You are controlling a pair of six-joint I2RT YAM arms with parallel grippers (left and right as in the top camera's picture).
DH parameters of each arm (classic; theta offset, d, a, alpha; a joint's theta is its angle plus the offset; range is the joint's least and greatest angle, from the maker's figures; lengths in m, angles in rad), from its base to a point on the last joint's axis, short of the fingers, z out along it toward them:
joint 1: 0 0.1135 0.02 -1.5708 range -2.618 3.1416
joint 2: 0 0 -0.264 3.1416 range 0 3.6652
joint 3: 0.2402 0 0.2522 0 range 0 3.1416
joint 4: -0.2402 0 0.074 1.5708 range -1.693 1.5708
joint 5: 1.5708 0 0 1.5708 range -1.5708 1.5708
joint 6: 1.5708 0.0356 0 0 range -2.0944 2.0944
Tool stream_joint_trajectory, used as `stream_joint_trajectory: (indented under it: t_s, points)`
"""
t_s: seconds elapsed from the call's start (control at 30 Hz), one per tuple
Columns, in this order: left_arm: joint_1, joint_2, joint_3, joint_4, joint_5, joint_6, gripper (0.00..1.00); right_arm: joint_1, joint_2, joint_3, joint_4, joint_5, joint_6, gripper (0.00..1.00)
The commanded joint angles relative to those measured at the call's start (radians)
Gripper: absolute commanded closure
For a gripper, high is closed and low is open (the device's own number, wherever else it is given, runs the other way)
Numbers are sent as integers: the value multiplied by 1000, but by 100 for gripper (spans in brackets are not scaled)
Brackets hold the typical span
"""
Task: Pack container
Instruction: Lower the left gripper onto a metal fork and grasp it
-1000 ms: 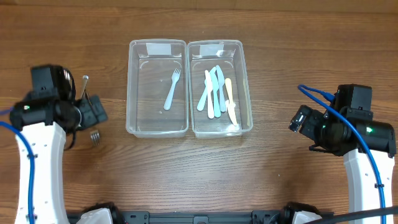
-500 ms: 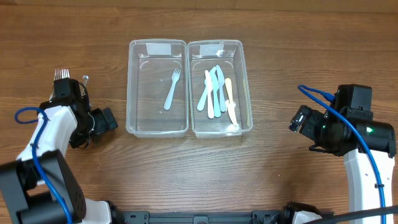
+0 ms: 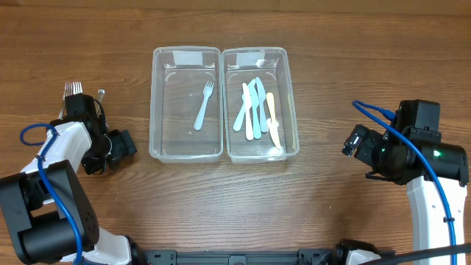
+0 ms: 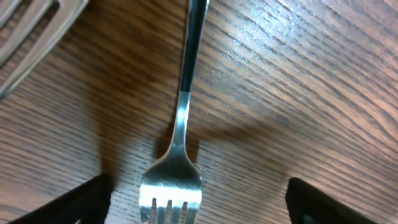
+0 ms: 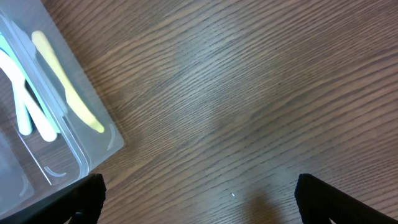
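Note:
Two clear plastic containers stand side by side at the table's centre. The left container (image 3: 158, 110) holds one light blue fork (image 3: 202, 105). The right container (image 3: 288, 103) holds several pastel utensils (image 3: 255, 108); its corner and a yellow knife (image 5: 65, 87) show in the right wrist view. A metal fork (image 4: 180, 149) lies on the wood, its tines between the open fingers of my left gripper (image 4: 193, 208), which sits low at the far left (image 3: 110, 151). My right gripper (image 5: 199, 199) is open and empty over bare wood at the right (image 3: 353, 141).
A second metal fork (image 3: 71, 90) lies behind my left arm; its tines also show in the top left of the left wrist view (image 4: 28, 37). The end of a handle (image 3: 101, 93) sticks out beside the arm. Blue cables run along both arms.
My left arm has swung round and dropped to the table, bringing its open fingers to either side of the metal fork's tines. The right arm has not moved.

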Motion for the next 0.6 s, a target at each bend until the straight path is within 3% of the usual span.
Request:
stream_joint_trajectory:
  t_s: [0.0, 0.07, 0.2, 0.43, 0.57]
  points:
    - [7, 34, -9, 9, 18, 23, 26, -1, 0, 4, 2, 0, -4, 0]
    - [7, 34, -9, 8, 18, 23, 34, -1, 0, 4, 2, 0, -4, 0]
    - [7, 34, -9, 8, 18, 23, 62, -1, 0, 4, 2, 0, -4, 0]
    - [7, 34, -9, 8, 18, 23, 71, -1, 0, 4, 2, 0, -4, 0]
    - [7, 34, -9, 8, 18, 23, 81, -1, 0, 4, 3, 0, -4, 0]
